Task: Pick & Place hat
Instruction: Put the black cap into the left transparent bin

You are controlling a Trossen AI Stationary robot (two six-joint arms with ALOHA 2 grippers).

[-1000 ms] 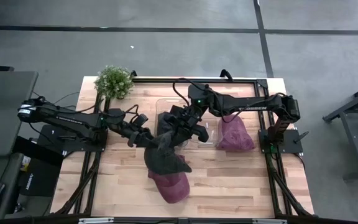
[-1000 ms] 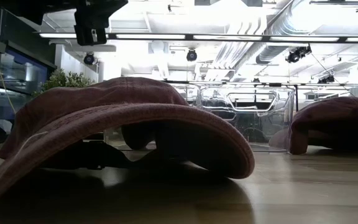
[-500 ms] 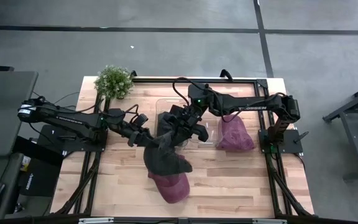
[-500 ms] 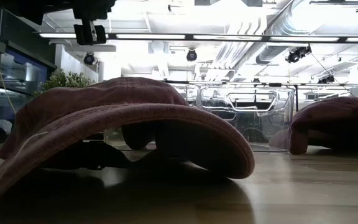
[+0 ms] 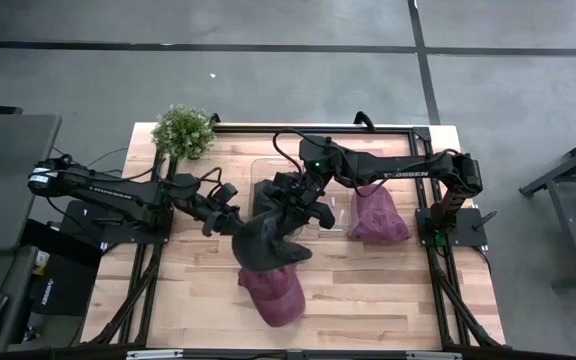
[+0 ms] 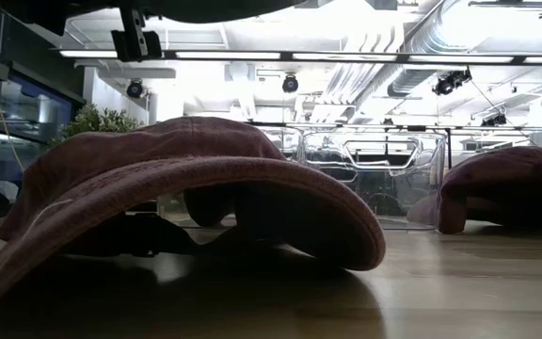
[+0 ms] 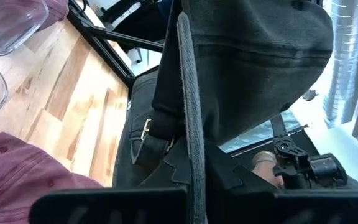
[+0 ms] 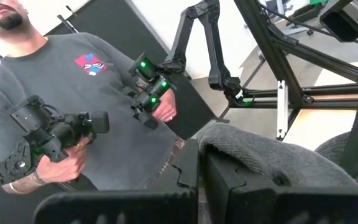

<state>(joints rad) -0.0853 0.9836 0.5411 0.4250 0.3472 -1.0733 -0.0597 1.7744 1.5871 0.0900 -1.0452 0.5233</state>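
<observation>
Dark hat (image 5: 265, 243) is off the table, hanging over the maroon hat (image 5: 274, 296). Your left gripper (image 5: 236, 226) and right gripper (image 5: 290, 216) are both clamped on its fabric, above table centre.

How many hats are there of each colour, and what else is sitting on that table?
Dark grey hats, one held up by both robot hands, one in the clear bin: 2
Maroon hats, one at the front, one on the right: 2
Clear plastic bin: 1
Small potted plant: 1
Total: 6 things
</observation>
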